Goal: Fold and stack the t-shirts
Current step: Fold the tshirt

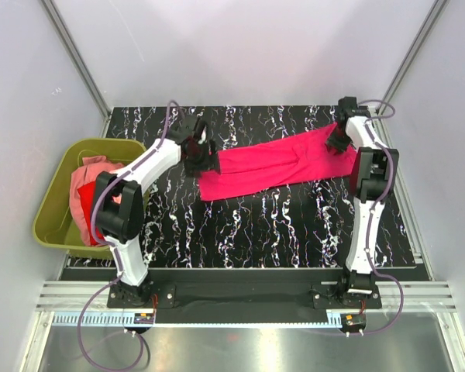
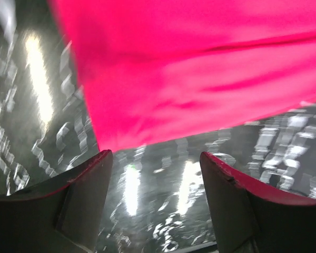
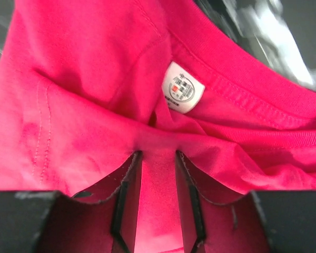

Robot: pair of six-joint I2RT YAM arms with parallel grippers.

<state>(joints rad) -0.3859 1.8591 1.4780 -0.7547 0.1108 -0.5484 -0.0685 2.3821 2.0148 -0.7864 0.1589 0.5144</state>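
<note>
While the magenta t-shirt (image 1: 275,167) lies drawn out as one long band on the far half of the worktop (image 1: 294,232), its long axis runs from left of centre up to the far right corner.

- Right gripper (image 3: 157,155): part open over a fold of the cloth just below the collar label (image 3: 183,94), at the far-right end.
- Left gripper (image 2: 155,155): spread and holding nothing. The shirt's hem end lies just ahead of it, not touching.
- Judgement: the left arm is nearer the hem end.
- Salmon t-shirt (image 1: 89,178) and red t-shirt (image 1: 85,221): heaped in the olive tub (image 1: 50,225) at the left edge.
</note>
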